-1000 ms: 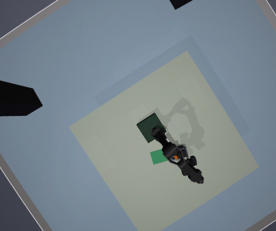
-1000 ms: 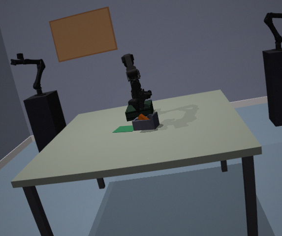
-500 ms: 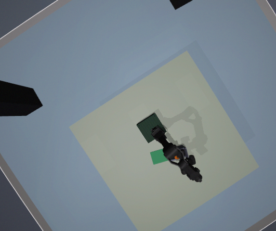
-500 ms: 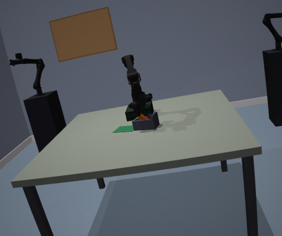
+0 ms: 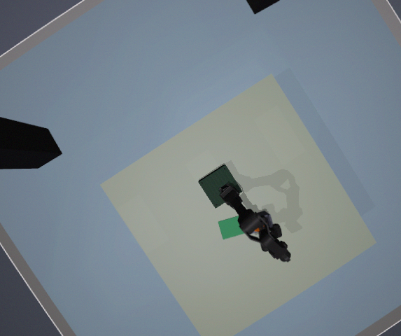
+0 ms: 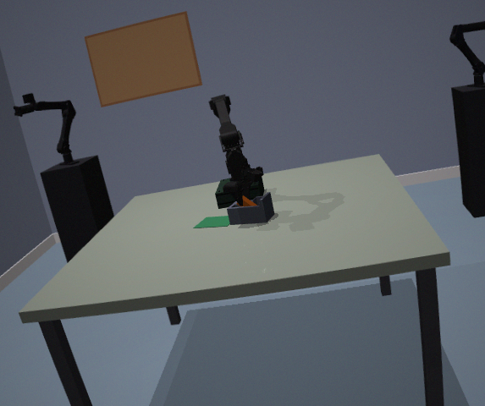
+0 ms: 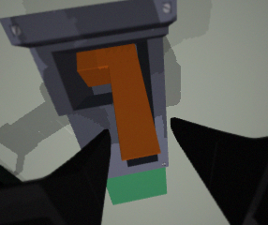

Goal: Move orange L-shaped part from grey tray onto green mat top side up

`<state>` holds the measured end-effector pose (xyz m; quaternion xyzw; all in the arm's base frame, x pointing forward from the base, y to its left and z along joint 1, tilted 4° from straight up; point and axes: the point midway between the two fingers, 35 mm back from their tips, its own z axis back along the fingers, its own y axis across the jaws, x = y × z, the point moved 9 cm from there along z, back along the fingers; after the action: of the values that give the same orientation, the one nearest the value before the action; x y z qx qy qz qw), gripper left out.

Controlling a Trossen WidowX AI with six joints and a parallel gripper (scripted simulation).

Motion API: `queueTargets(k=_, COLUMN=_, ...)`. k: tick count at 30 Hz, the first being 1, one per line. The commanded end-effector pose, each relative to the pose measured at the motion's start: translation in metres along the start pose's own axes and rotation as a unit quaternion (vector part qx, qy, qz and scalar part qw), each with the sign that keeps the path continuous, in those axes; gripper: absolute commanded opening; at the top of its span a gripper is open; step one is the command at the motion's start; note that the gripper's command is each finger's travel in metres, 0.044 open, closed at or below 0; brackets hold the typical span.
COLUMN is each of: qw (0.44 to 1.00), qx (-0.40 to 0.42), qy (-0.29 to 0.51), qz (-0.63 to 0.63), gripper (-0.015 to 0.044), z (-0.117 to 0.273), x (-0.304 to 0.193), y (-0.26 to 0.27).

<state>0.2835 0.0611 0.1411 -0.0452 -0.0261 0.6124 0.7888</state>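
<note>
The orange L-shaped part (image 5: 257, 229) (image 6: 248, 201) (image 7: 129, 103) is tilted in the grey tray (image 6: 249, 215) (image 7: 92, 28). Its L-shaped end is sunk in the pocket, and its straight end is raised beside the green mat (image 5: 229, 229) (image 6: 213, 222) (image 7: 139, 188). A dark strip of pocket shows past the raised end in the wrist view. My gripper (image 7: 140, 127) is open and empty, above the tray, with one finger on each side of the part's straight arm in that view. The arm hides much of the tray in the top view.
The tray has a tall wall at the L-shaped end. The dark green base block (image 5: 213, 184) (image 6: 226, 200) of my arm stands on the table (image 5: 157, 202) (image 6: 168, 257) close behind the tray. Two other arms stand on black pedestals away from the table.
</note>
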Motion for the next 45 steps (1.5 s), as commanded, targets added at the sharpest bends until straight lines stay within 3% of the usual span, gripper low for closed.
queueTargets(k=1, qw=1.0, qx=0.006, qy=0.001, qz=0.002, gripper=0.028, z=-0.006, x=0.0, y=0.001)
queueTargets(k=3, qw=1.0, qx=0.006, qy=0.001, qz=0.002, gripper=0.028, z=-0.006, x=0.0, y=0.001)
queueTargets(k=7, qw=1.0, qx=0.001, qy=0.001, qz=0.0, gripper=0.0175, z=-0.003, x=0.0, y=0.0)
queueTargets(k=18, qw=1.0, qx=0.001, qy=0.001, qz=0.0, gripper=0.0102, z=-0.003, x=0.0, y=0.0)
queueTargets(k=22, qw=1.0, qx=0.001, qy=0.001, qz=0.0, gripper=0.0, z=-0.003, x=0.0, y=0.0)
queueTargets(k=45, qw=1.0, qx=0.005, qy=0.001, qz=0.002, gripper=0.0, z=0.025, x=0.0, y=0.0)
